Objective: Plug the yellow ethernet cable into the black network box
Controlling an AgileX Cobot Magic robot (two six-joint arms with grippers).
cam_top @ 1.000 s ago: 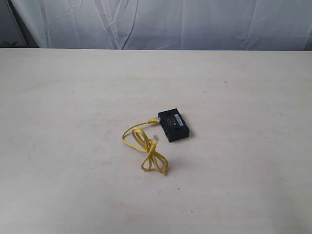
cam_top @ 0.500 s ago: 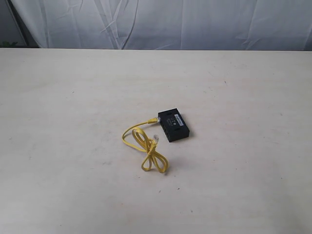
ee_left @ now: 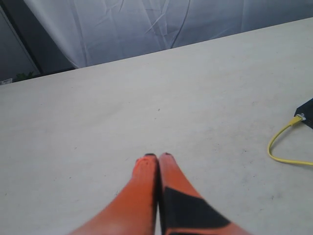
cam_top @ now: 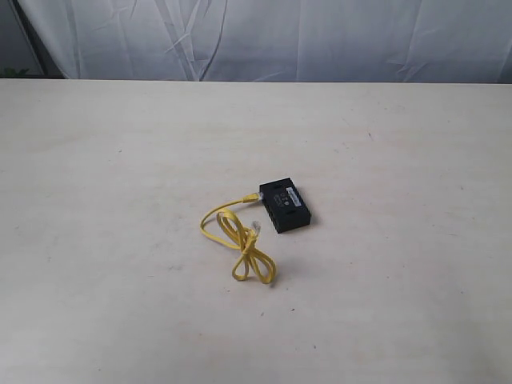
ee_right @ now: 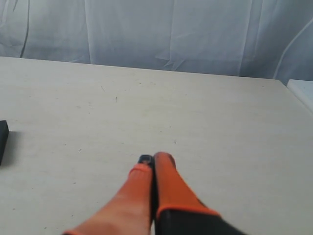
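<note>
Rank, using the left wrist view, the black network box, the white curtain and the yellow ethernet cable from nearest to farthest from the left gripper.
1. yellow ethernet cable, looped on the table.
2. black network box, just past the cable's end.
3. white curtain, behind the table's far edge.

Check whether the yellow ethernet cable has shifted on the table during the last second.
No. The thin looped yellow ethernet cable lies just as before, one plug at a corner of the small flat black plastic box.
</note>
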